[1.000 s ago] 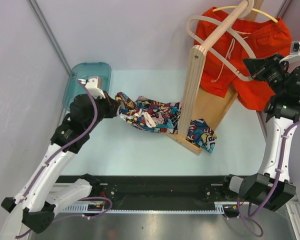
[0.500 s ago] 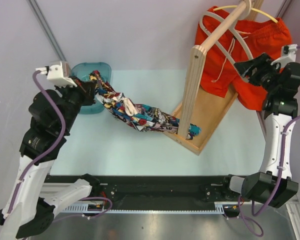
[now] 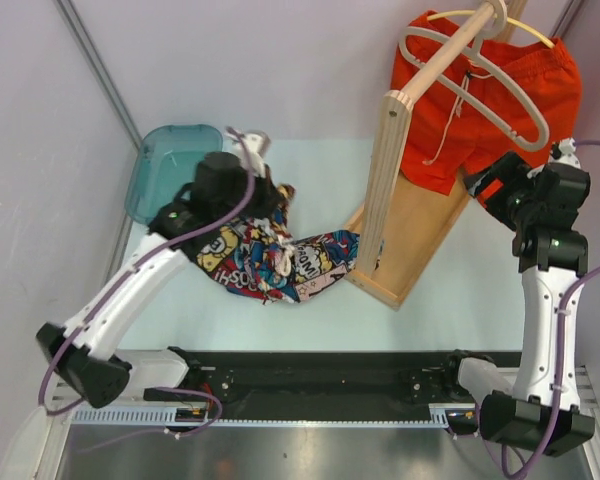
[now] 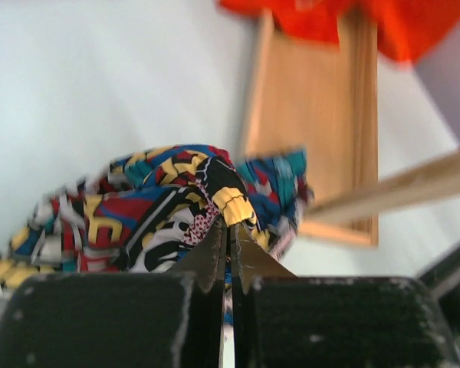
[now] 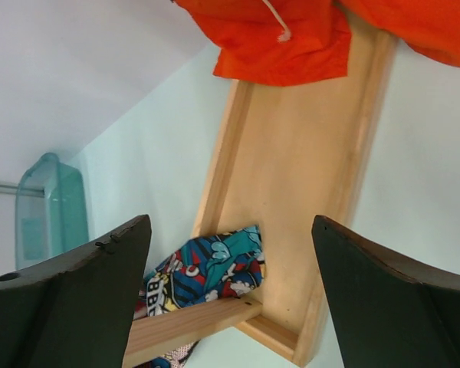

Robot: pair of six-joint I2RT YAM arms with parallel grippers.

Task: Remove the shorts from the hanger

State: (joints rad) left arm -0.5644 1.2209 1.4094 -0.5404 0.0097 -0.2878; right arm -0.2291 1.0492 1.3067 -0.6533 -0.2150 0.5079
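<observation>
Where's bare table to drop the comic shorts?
Free: near strip between comic-print shorts and front rail; far strip between teal bin and wooden rack post. Crowded: centre-left, where the left end effector pinches the shorts.

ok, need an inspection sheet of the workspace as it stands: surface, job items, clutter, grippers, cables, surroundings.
Surface: pale table, no spills or marks seen.
Job's things: comic-print shorts held up by the left gripper, one end at the base of the wooden rack; orange-red shorts hanging on the hanger from the rack's rod.
Clutter: teal tub at the far left corner.
Grippers: left gripper shut on the comic-print shorts; right gripper open, holding nothing, above the rack's base.
Cables: purple cables run along both arms; no snag seen.
Surroundings: plain walls, metal strut at far left.
</observation>
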